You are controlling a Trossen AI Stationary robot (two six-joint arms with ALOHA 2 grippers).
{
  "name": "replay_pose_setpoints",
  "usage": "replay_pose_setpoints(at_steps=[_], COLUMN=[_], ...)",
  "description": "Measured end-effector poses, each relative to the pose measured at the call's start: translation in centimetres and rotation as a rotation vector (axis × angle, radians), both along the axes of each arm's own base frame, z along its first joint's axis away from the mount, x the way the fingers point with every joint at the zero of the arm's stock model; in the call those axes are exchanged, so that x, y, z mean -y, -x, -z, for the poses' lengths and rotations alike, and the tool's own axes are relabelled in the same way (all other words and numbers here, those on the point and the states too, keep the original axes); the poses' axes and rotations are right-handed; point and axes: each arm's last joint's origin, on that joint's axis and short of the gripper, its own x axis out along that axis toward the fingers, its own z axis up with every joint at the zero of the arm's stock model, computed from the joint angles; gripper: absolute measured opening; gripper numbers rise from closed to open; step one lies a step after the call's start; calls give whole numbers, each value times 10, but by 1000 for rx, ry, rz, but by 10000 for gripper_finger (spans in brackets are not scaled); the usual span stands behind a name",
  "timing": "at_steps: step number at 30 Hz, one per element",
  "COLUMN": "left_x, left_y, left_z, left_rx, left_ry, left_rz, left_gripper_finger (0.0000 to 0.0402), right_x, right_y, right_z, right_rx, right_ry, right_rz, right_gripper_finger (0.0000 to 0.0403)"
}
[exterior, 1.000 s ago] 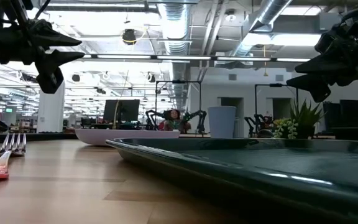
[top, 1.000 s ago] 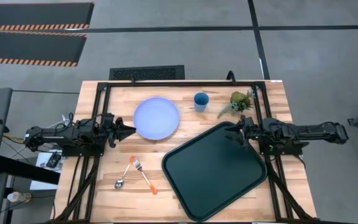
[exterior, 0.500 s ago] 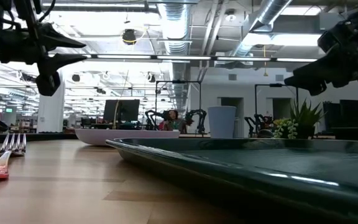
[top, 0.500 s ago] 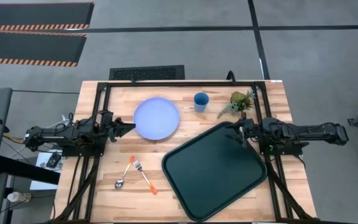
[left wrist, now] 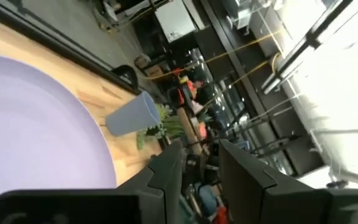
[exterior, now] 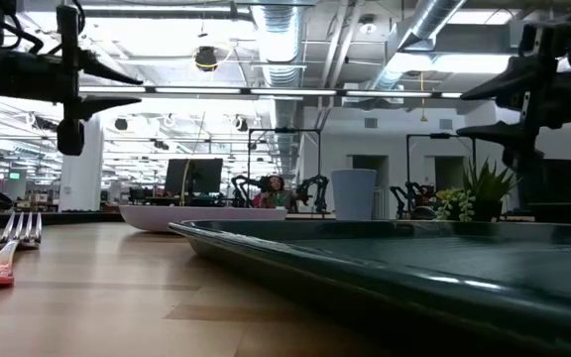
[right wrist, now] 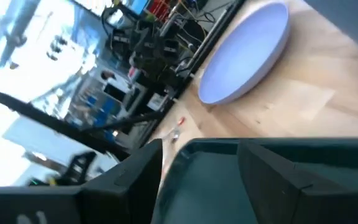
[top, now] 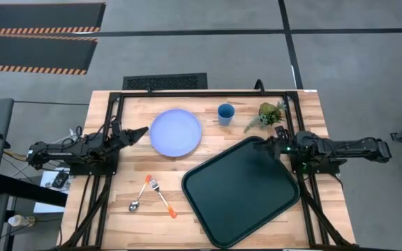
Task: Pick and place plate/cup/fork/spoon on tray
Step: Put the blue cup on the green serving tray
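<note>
The pale blue-lavender plate (top: 176, 132) lies flat on the wooden table at the far middle; it also shows in the left wrist view (left wrist: 36, 124) and the right wrist view (right wrist: 244, 53). The blue cup (top: 225, 113) stands upright to its right. The fork (top: 163, 198) and the spoon (top: 139, 195) lie side by side near the left front. The dark tray (top: 241, 189) lies at the right front. My left gripper (top: 142, 131) hovers open just left of the plate. My right gripper (top: 279, 143) hovers open above the tray's far right corner.
A small potted plant (top: 269, 115) stands at the far right, behind my right gripper. A black frame (top: 208, 92) runs along the table's far edge and down both sides. Bare wood lies between the plate and the tray.
Both grippers have turned, staying at about the same height. My left gripper has shifted a little toward the far edge beside the plate. My right gripper has stayed in about the same place. Nothing on the table has moved.
</note>
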Motion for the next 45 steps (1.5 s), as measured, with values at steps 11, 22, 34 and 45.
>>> replay_pose_setpoints(at_steps=[11,22,34,45], left_x=[0,-1,0,2], left_y=[8,6,-14,-18], left_z=[-34,-73,-75,-71], left_rx=[252,194,76,43], left_ry=[-90,-192,-200,-194], left_rz=[-7,-67,-28,32], left_gripper_finger=[91,91,143,176], right_x=[11,42,122,162], right_y=[1,-33,-110,-150], right_z=[-19,-106,-122,-74], right_rx=[68,-269,-755,-923], right_ry=[-8,159,121,9], right_rz=[220,427,379,221], right_gripper_finger=[232,232,235,255])
